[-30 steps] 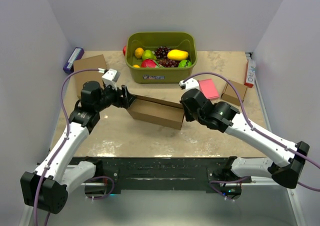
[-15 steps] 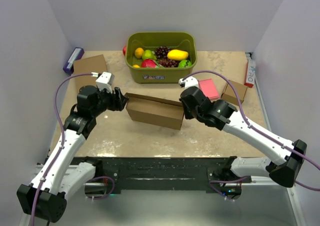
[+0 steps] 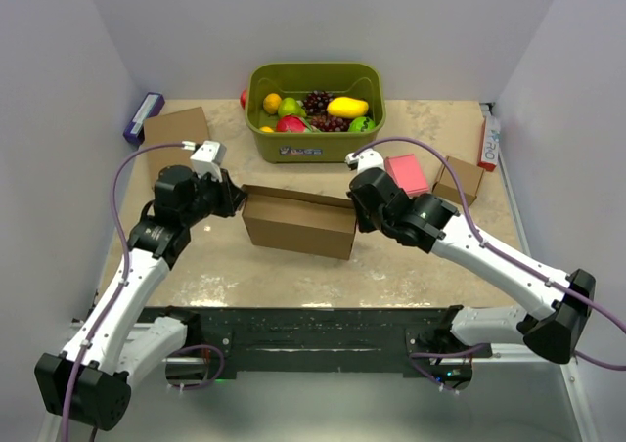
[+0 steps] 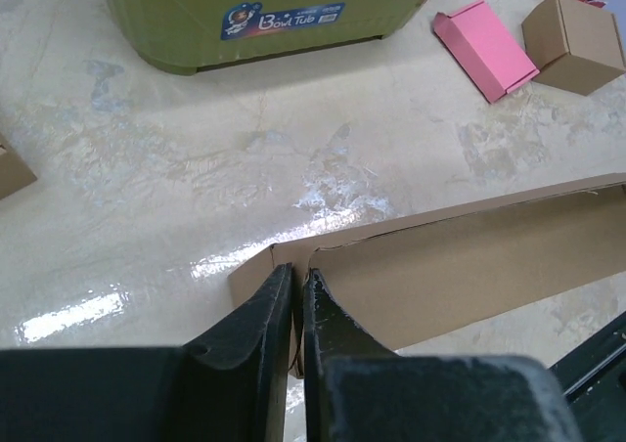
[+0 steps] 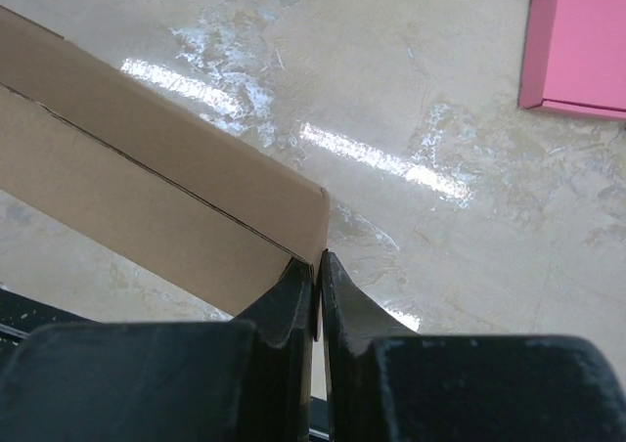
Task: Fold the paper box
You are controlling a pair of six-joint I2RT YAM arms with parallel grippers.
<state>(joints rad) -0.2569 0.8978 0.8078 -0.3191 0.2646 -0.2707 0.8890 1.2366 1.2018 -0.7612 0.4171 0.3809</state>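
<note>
2 arms are working the paper box (image 3: 298,225) at once, 1 at each end. Left fingers (image 4: 259,320) are pinching the thin end wall at the box's left corner, almost closed with only cardboard between them. Right fingers (image 5: 289,300) are doing the same at the right end, clamping the upright edge where the long wall is meeting the end panel. Box is held in the air above mid-tabletop (image 3: 254,266), just in front of the green tub (image 3: 315,147), with its long side facing the arm bases. It is partly formed: the long walls are standing, and the top is looking open in the left wrist view.

Step in hand, as I'm reading it: holding and squaring the 2 ends while the shell is taking shape. Next move is probably calling for both grips working together, folding or tucking the end flaps inward without letting the box slide on the glossy surface. Uneven pull is risking a skewed or creased wall. Cannot tell which flaps are left to fold.
</note>
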